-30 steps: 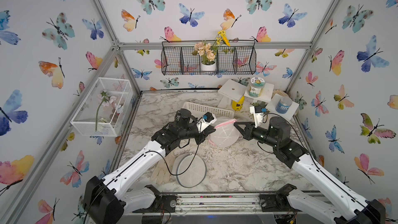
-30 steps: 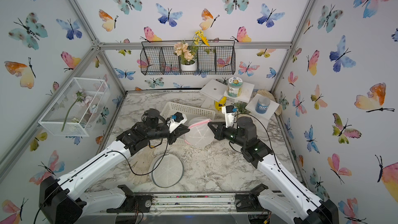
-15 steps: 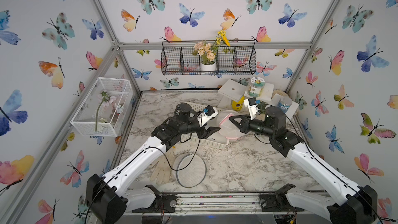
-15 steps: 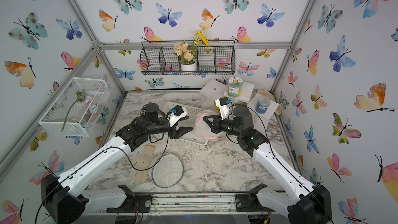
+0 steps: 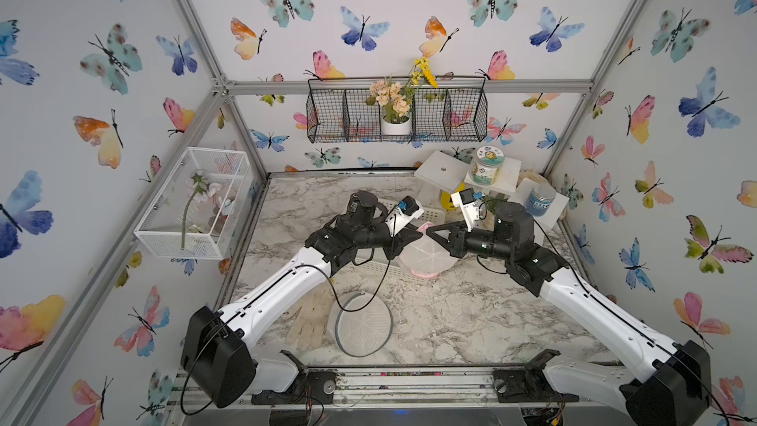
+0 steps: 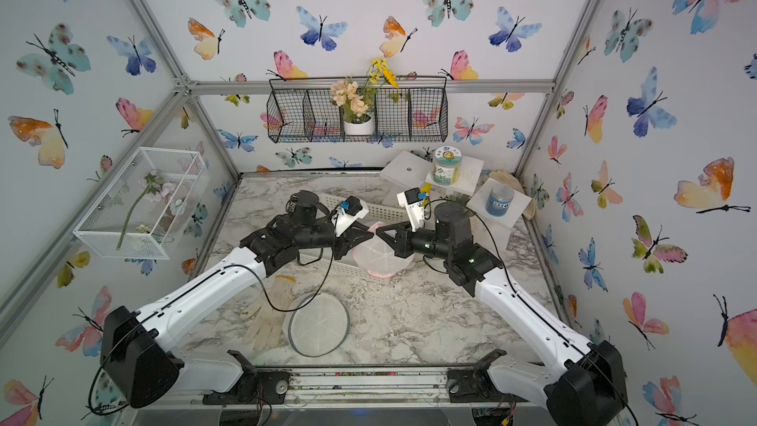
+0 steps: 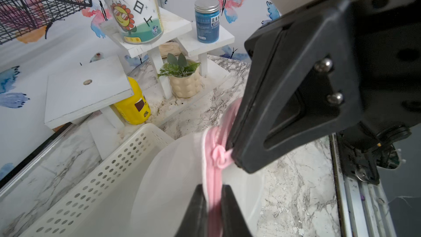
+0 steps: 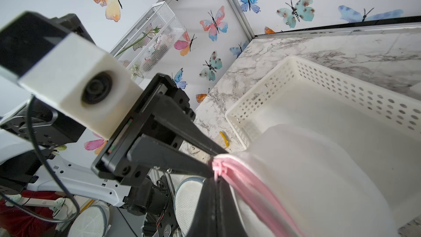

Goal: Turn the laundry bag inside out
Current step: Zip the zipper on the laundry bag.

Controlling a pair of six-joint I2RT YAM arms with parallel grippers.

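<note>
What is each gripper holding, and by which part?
Both the left gripper and the right gripper are shut on the white mesh laundry bag, pinching its pink zipper edge close together.

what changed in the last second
The left gripper let go, opened, then shut again on the pink rim of the laundry bag, closer to the right gripper. The right gripper stayed shut on the rim. The glove and round mesh disc did not move.

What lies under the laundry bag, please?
The basket sits beneath the bag, with the marble table beside it. The basket floor directly under the bag is hidden by the fabric.
</note>
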